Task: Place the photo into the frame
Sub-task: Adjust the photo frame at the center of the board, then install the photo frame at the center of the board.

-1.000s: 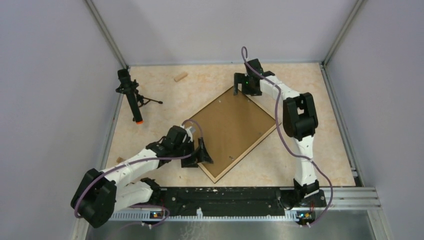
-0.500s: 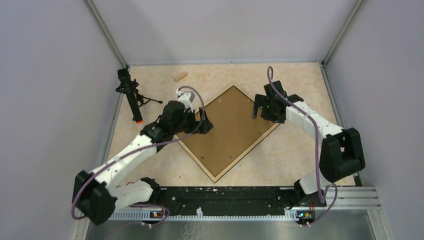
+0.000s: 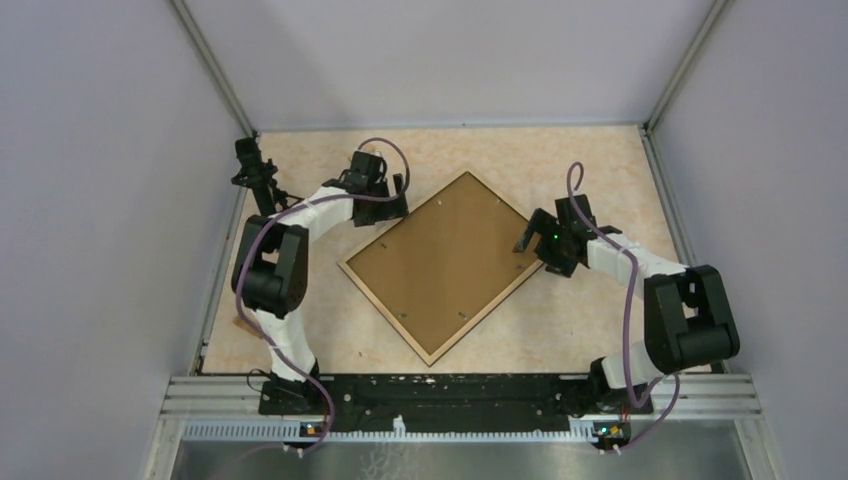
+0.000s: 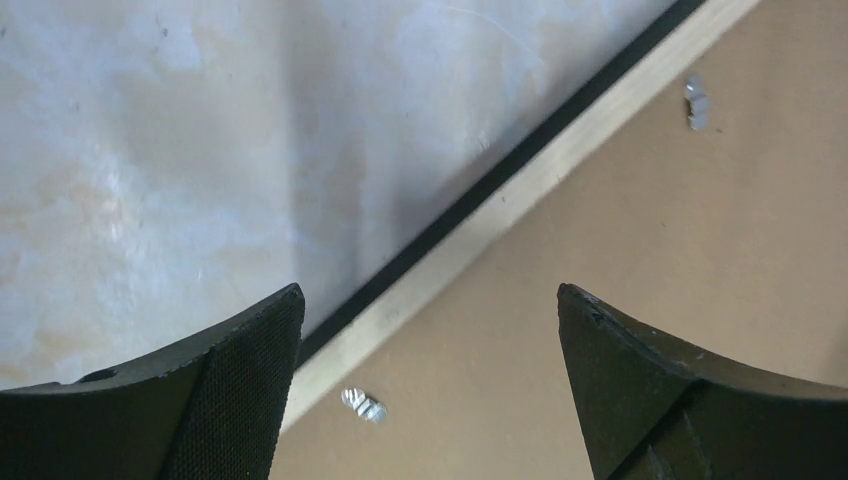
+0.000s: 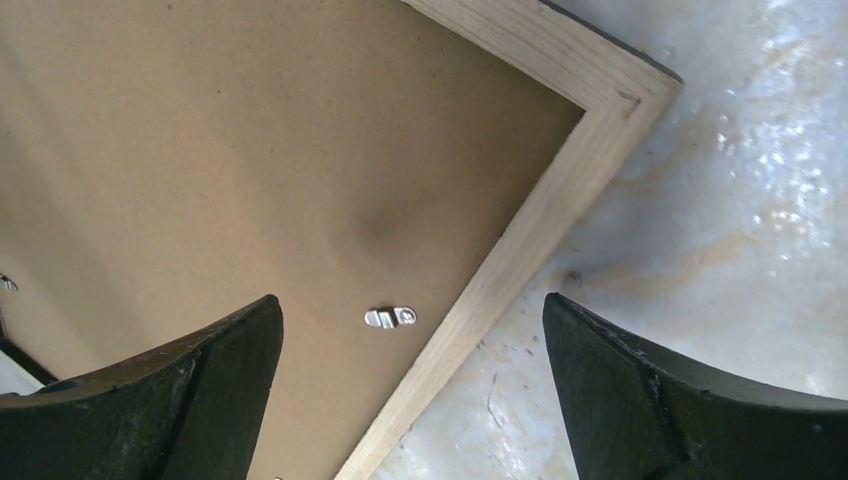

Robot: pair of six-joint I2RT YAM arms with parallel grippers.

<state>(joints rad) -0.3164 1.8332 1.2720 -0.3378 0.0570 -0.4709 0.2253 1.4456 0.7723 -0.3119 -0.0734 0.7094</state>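
Note:
The frame point(image 3: 385, 315) lies flat on the table, turned like a diamond, pale wood rail up. The brown backing board point(image 3: 450, 262) with small metal clips fills it. The photo is not in view. My left gripper point(image 3: 392, 205) is open and empty over the frame's far-left edge. The left wrist view shows its jaws point(image 4: 428, 292) apart over the rail point(image 4: 480, 235) and a clip point(image 4: 362, 405). My right gripper point(image 3: 530, 245) is open and empty over the frame's right corner. The right wrist view shows its jaws point(image 5: 411, 300) apart over a clip point(image 5: 391, 318) and the rail point(image 5: 520, 250).
A black stand with an orange tip point(image 3: 262, 190) sits at the far left by the wall. A small wooden piece point(image 3: 240, 322) lies at the left edge behind my left arm. Grey walls close in the beige table point(image 3: 600, 330) on three sides.
My left gripper has swung from the frame's near-left edge up to its far-left edge. My right gripper has moved from the top corner to the right corner. The frame has stayed put.

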